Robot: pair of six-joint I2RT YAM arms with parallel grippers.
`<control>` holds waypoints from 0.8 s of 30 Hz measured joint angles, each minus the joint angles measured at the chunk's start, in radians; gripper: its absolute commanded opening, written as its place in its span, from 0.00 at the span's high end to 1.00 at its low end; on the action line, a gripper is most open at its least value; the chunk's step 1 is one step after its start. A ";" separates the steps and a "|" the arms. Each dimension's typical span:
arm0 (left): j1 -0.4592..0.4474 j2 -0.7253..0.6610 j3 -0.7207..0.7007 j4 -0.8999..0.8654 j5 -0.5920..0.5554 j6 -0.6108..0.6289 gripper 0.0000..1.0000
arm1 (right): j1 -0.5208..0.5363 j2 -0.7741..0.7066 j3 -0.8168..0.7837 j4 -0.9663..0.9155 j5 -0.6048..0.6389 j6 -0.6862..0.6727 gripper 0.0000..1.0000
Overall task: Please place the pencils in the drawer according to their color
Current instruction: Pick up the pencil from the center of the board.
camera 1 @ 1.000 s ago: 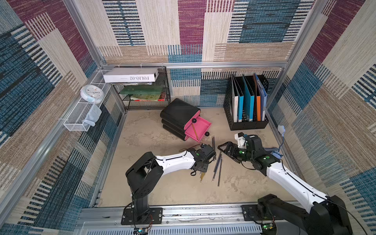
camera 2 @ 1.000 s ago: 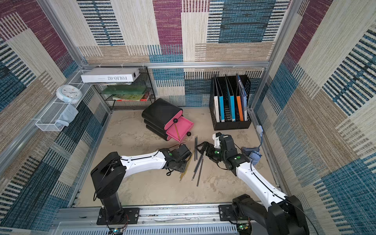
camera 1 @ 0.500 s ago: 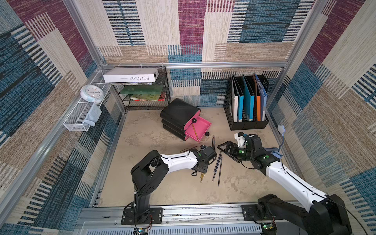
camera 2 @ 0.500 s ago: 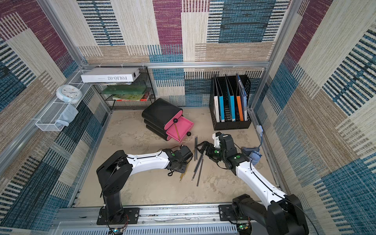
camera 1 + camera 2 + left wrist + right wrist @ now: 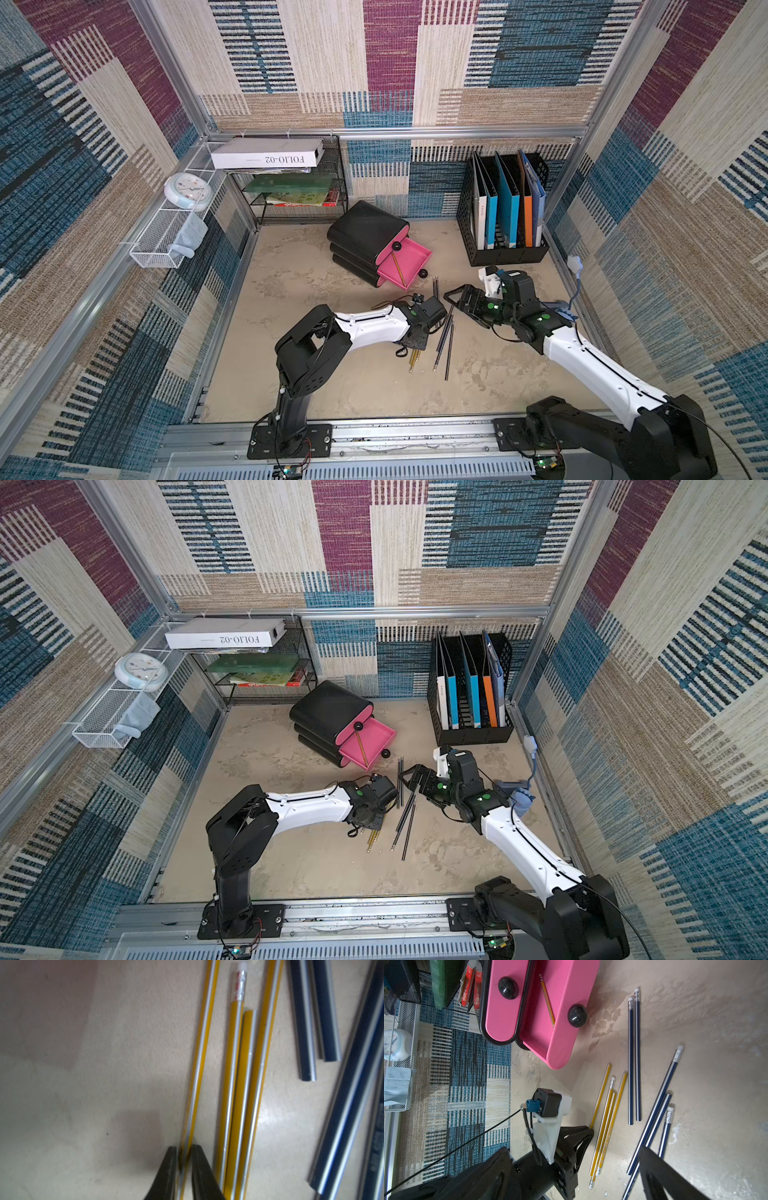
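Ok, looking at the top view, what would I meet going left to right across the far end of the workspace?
white wire basket → black mesh rack → black drawer unit → black file holder

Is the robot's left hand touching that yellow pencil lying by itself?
Touching. In the left wrist view, both fingers of the left gripper press against the lone yellow pencil between them.
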 measured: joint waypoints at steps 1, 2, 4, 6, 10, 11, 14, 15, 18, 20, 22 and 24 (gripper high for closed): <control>0.000 0.010 0.015 -0.015 -0.002 -0.003 0.94 | 0.000 -0.002 0.001 -0.002 0.000 0.000 0.01; 0.000 0.020 0.031 -0.035 -0.003 -0.003 0.96 | 0.000 -0.004 0.002 -0.002 0.000 0.000 0.01; 0.000 0.032 0.048 -0.064 -0.003 -0.002 1.00 | 0.000 -0.008 0.005 -0.003 0.002 0.000 0.01; 0.000 0.037 0.054 -0.081 -0.002 -0.003 1.00 | 0.000 -0.014 0.007 -0.004 0.008 0.000 0.01; 0.002 0.023 0.053 -0.082 0.004 0.000 1.00 | 0.000 -0.020 0.011 -0.005 0.013 0.000 0.01; 0.002 0.015 0.049 -0.085 0.010 0.005 1.00 | 0.000 -0.021 0.011 -0.005 0.014 0.000 0.01; 0.003 -0.029 0.026 -0.147 0.051 0.019 1.00 | 0.000 -0.021 0.011 -0.005 0.014 0.004 0.01; 0.003 -0.055 0.018 -0.165 0.061 0.019 1.00 | 0.000 -0.021 0.014 -0.006 0.014 0.005 0.01; 0.002 -0.133 0.003 -0.187 0.088 0.028 1.00 | 0.000 -0.020 0.029 -0.010 0.014 0.013 0.01; 0.002 -0.177 -0.007 -0.198 0.112 0.035 1.00 | 0.000 -0.020 0.044 -0.019 0.015 0.018 0.01; 0.002 -0.220 -0.015 -0.214 0.139 0.039 1.00 | 0.000 -0.020 0.054 -0.027 0.017 0.027 0.01; 0.001 -0.262 -0.018 -0.222 0.169 0.043 1.00 | 0.000 -0.021 0.060 -0.035 0.020 0.037 0.01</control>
